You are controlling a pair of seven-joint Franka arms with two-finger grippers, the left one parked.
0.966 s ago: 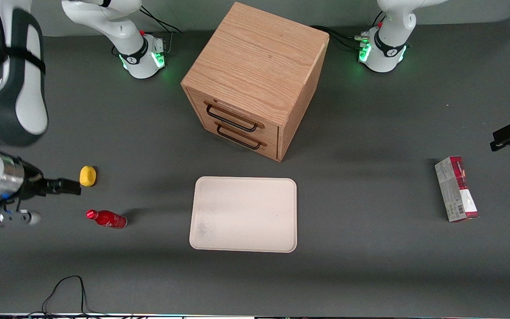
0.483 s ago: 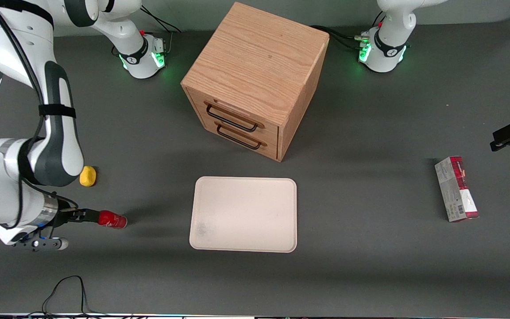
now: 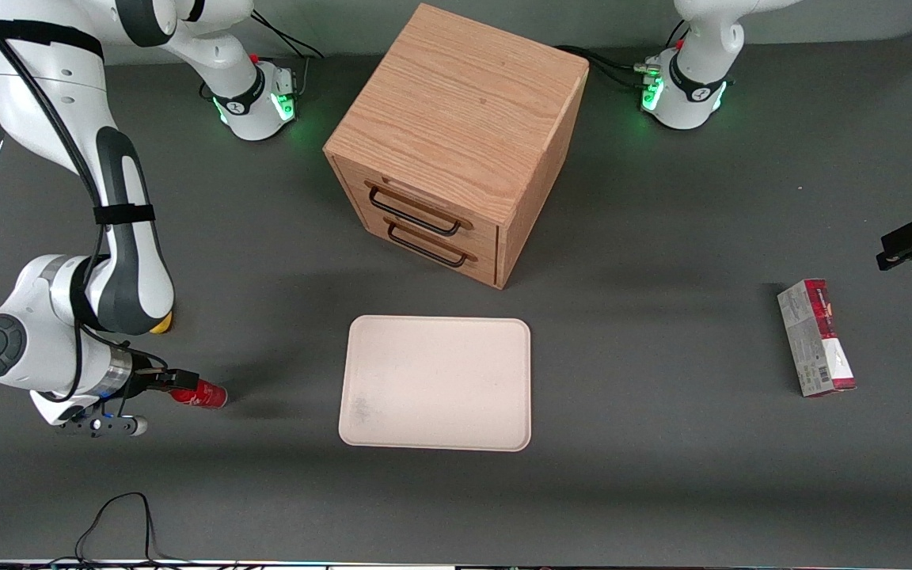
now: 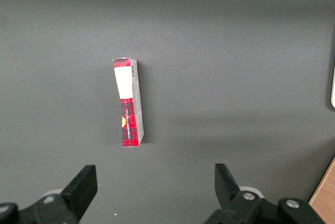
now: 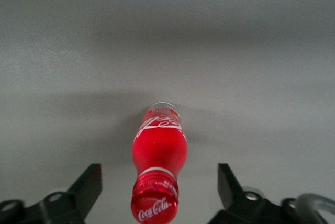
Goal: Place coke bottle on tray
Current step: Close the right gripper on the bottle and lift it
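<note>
The coke bottle (image 3: 201, 394) is small, glossy and red, and lies on its side on the grey table toward the working arm's end. In the right wrist view the coke bottle (image 5: 158, 161) points its red cap toward the camera and shows between the spread fingers without touching them. My gripper (image 3: 179, 378) is open, still well above the table at the bottle's cap end; in the right wrist view the fingers show on either side of the cap. The cream-white tray (image 3: 435, 383) lies flat beside the bottle, toward the table's middle, with nothing on it.
A wooden two-drawer cabinet (image 3: 456, 142) stands farther from the front camera than the tray. A yellow object (image 3: 161, 323) peeks out under my forearm. A red-and-grey carton (image 3: 815, 338) lies toward the parked arm's end, also in the left wrist view (image 4: 128, 102). A black cable (image 3: 115, 522) loops near the table's front edge.
My gripper came down from beside the yellow object toward the bottle's cap end and is now still well above the cap. The forearm now hides most of the yellow object. The bottle has not moved.
</note>
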